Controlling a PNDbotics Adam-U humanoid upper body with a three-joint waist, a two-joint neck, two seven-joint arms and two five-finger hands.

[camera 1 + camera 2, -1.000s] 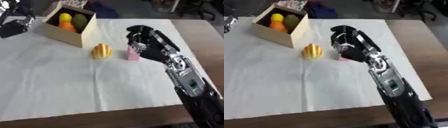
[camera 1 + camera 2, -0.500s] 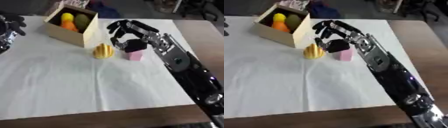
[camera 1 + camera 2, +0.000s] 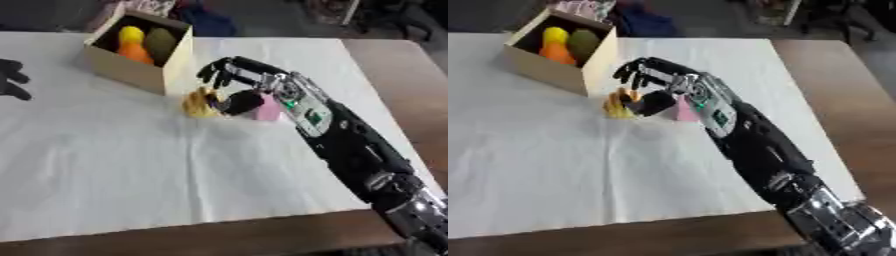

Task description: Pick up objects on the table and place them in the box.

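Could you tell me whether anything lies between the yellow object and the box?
Nothing visible does. The yellow object sits just in front of the box, with bare white cloth between them; the right hand hovers over it.

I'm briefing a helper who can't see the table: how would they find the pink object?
Start at the open cardboard box at the white cloth's far left. Just right of its near corner lies a yellow ridged object; the pink object sits to the right of it, partly behind the right hand. It is the only pink thing.
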